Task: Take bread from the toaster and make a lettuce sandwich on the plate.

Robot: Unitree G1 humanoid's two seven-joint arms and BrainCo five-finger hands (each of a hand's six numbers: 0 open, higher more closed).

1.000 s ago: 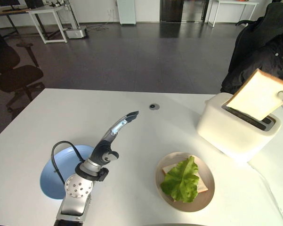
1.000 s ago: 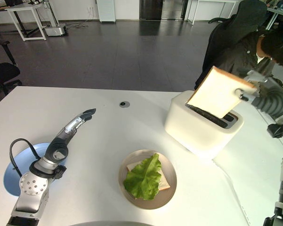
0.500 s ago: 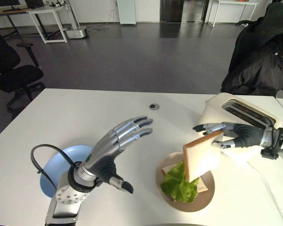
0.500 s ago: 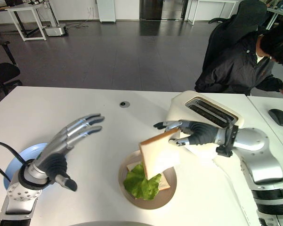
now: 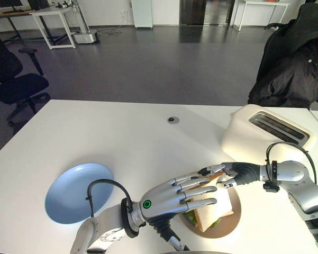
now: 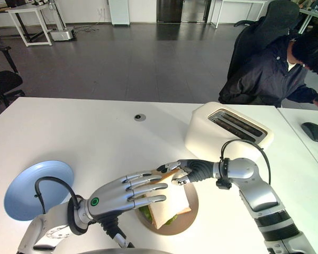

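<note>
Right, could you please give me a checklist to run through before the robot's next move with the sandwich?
1. Top slice on the plate, over the lettuce: ok.
2. Left robot hand clear of the slice: not ok, spread above it.
3. Right robot hand off the slice: cannot tell, at its far corner.
4. Toaster slots empty: ok.

A white bread slice [image 5: 214, 209] is laid, slightly tilted, over the green lettuce [image 6: 144, 211] on the tan plate [image 5: 237, 203]. Its far corner is held between the fingers of the right hand [image 5: 230, 173]. Its left part is covered by the flat left hand [image 5: 174, 198]. A white toaster [image 5: 267, 135] is seen just beyond the right hand.
</note>
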